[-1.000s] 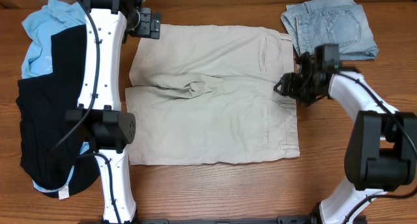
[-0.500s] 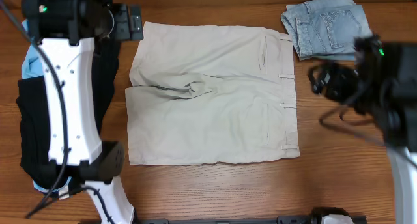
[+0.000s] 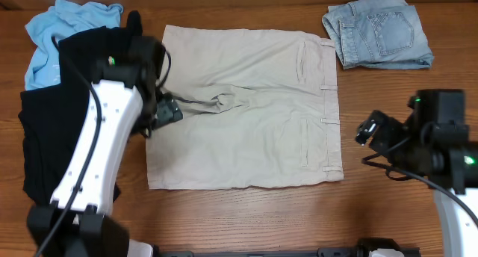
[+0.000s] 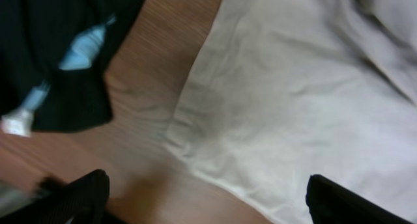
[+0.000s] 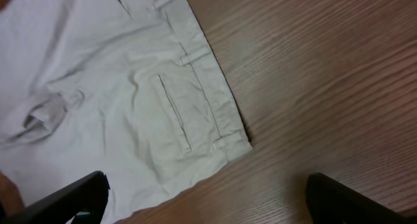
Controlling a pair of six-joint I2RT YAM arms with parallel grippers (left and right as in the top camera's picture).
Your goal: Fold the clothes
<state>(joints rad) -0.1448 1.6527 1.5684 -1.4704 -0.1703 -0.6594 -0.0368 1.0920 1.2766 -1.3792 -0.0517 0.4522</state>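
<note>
The beige khaki shorts (image 3: 246, 107) lie spread flat on the table, waistband at the right, legs pointing left. They also show in the left wrist view (image 4: 306, 94) and the right wrist view (image 5: 124, 100). My left gripper (image 3: 160, 111) is open and empty above the shorts' left hem, near the crotch wrinkle. My right gripper (image 3: 370, 131) is open and empty, raised over bare wood just right of the waistband. The black garment (image 3: 52, 130) lies at the left on the light-blue shirt (image 3: 52, 29), apart from the shorts.
Folded light-blue jeans (image 3: 381, 29) lie at the back right corner. The wooden table (image 3: 388, 205) shows bare in front of and to the right of the shorts. The black garment's corner with a white tag (image 4: 16, 120) shows in the left wrist view.
My left arm swung from the shorts' back left corner forward to their left hem. My right arm drew away from the waistband, forward and to the right, and rose.
</note>
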